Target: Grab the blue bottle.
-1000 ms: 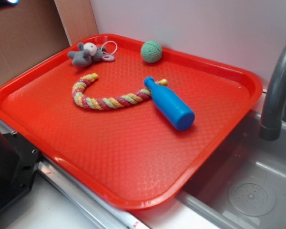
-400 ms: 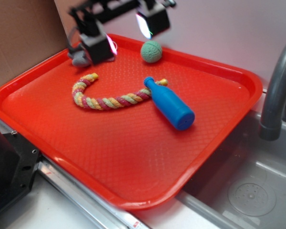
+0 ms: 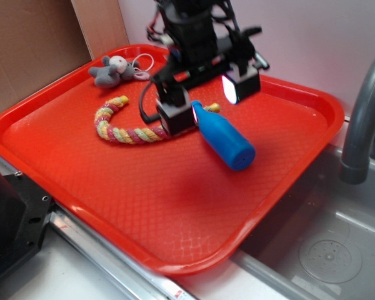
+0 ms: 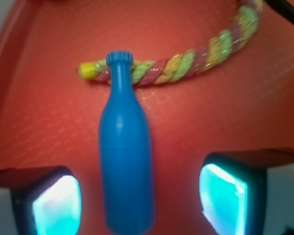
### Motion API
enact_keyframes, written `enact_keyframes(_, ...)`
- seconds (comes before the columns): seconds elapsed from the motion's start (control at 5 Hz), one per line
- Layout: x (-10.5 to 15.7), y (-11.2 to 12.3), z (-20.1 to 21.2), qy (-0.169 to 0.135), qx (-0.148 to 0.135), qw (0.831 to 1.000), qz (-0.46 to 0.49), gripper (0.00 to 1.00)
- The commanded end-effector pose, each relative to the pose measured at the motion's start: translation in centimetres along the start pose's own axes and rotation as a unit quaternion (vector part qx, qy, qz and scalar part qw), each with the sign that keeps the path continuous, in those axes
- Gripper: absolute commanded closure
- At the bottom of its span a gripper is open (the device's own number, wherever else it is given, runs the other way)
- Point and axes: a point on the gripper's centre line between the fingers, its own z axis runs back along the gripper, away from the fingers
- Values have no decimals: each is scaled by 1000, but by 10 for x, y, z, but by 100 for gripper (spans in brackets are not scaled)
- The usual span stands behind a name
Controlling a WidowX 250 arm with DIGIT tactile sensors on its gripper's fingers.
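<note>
Gripper (image 3: 207,105) has swung across from the tray's back corner to straddle the blue bottle (image 3: 223,137), fingers (image 4: 56,205) spread wide; descent looks next.

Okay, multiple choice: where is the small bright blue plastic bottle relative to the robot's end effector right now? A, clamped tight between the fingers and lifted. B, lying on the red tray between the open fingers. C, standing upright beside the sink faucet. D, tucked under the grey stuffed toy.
B: the wrist view shows the blue plastic bottle lying on the red tray, with the end effector open and a finger on either side.
</note>
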Motion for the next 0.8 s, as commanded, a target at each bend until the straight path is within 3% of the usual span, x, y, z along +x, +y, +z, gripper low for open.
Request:
enact_keyframes(0.0, 9, -7, -32, -35, 8, 999, -3, 0)
enact_keyframes(0.2, 6, -7, -35, -35, 9, 999, -13, 23)
enact_keyframes(0.4, 7, -7, -31, -38, 3, 999, -21, 100)
enact_keyframes(0.6, 7, -10, -7, -3, -16, 993, -113, 100)
